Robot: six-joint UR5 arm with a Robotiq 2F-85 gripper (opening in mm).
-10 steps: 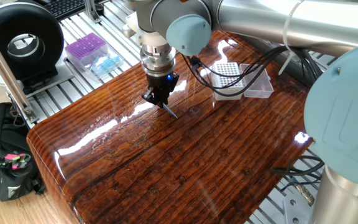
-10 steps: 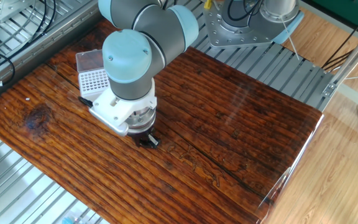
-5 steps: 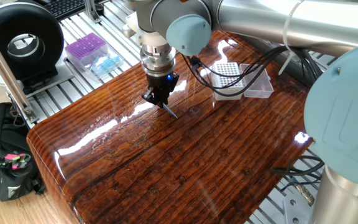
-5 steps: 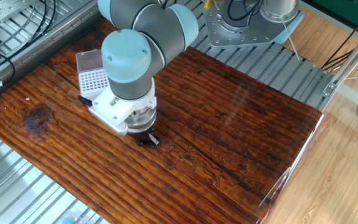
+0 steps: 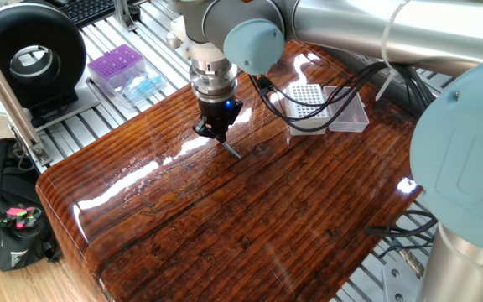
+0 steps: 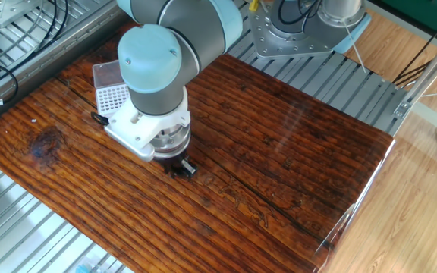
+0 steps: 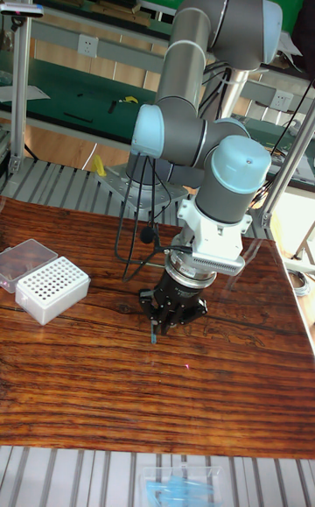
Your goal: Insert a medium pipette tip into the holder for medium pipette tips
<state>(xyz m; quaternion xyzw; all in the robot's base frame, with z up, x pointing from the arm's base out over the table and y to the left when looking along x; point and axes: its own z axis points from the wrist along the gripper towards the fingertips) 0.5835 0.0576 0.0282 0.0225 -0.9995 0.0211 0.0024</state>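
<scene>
1. Sitting near one edge of the wooden table (image 5: pixel 250 226): one holder for medium pipette tips (image 5: pixel 305 107), a white box with a grid top. The holes look empty. Its clear lid (image 5: pixel 348 111) lies open flat beside it, touching.
2. One medium pipette tip (image 5: pixel 229 150) visible, pinched in the gripper (image 5: pixel 215 132). Fingers are together on its upper end. The tip slants down, its point at or just above the wood, well apart from the holder.
3. Off the table on the metal slats: one purple tip box (image 5: pixel 116 66) and one light-blue pack (image 5: pixel 141 87) just beside it.
4. One black round device (image 5: pixel 30 59) and one black bag (image 5: pixel 7 201) sit past the table's far corner.
5. Arm cables (image 5: pixel 342 84) hang over the holder.
</scene>
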